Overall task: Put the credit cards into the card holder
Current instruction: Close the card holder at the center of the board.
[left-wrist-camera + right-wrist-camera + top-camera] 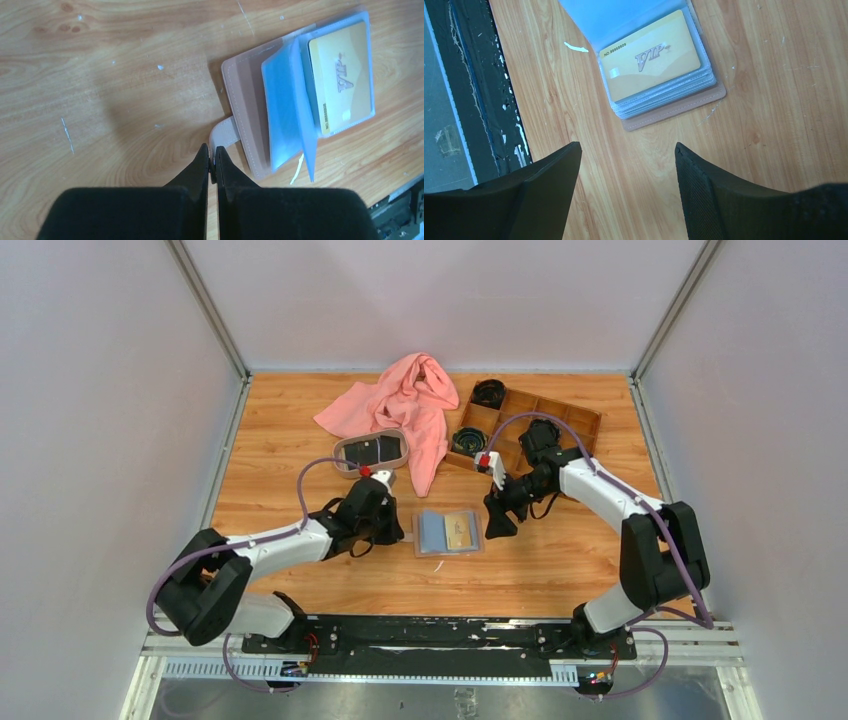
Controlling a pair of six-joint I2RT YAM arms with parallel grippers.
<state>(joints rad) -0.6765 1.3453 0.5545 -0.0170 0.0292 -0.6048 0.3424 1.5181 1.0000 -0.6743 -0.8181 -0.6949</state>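
The tan-pink card holder [447, 532] lies open on the wooden table, its blue-grey pockets facing up. A gold credit card [342, 75] marked VIP sits in its right pocket [651, 60]. My left gripper [212, 151] is shut on the holder's snap tab [223, 134] at the holder's left edge [400, 530]. My right gripper [626, 147] hangs open with nothing between its fingers, just right of the holder [497, 523]. Dark credit cards [372, 449] lie in the oval tray behind my left arm.
The beige-rimmed oval tray [340, 453] stands behind the left gripper. A pink cloth [405, 405] lies crumpled at the back middle. A brown wooden compartment box [570, 420] with black coiled items stands at the back right. A black rail [474, 100] runs along the table's near edge.
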